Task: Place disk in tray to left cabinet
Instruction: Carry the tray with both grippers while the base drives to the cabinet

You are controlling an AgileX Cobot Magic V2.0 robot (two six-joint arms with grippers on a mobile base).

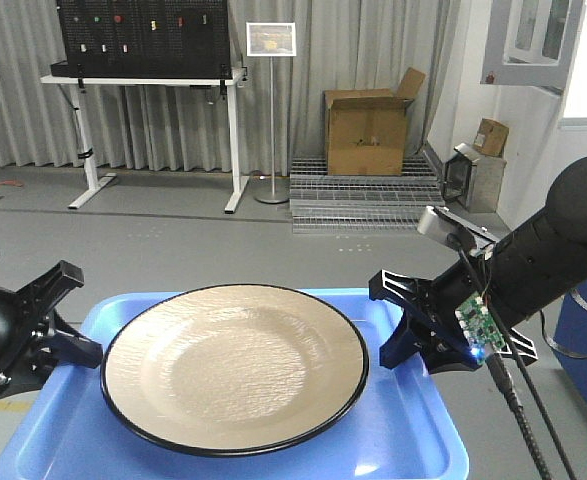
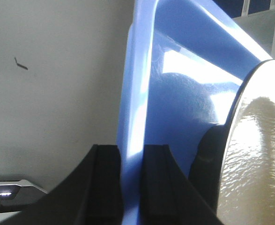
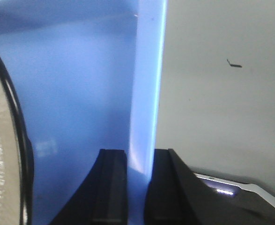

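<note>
Between the pads of the left gripper (image 2: 131, 183) sits the short-side rim of the tray (image 1: 413, 425). The jaws are pinched tight on it, one finger inside the wall and one outside. Same on the other end: the right gripper (image 3: 137, 187) is clamped on the opposite rim, with blue plastic filling the gap.

Inward from both grippers lies the disk (image 1: 235, 365), flat on the tray floor and roughly centred. Its black rim is near each inner finger but not touching either, as far as the front view shows. Neither arm is clearly nearer.

The tray's long axis runs gripper to gripper, across the robot's front. Both wrist views show bare grey floor just outside the rim, so I judge the tray is held up in the air rather than resting on anything.

The left cabinet can't be picked out in any view, so the direction to it comes only from the task wording. I expect both arms must swing left together and stay level, or the glossy disk may slide toward the low rim.

Ahead of the grippers the floor is open. The desk (image 1: 143, 80), cardboard box (image 1: 366, 130) and metal grating (image 1: 363, 195) are well apart, by the curtain. Room is tighter beyond the right arm, where white structures stand near.
</note>
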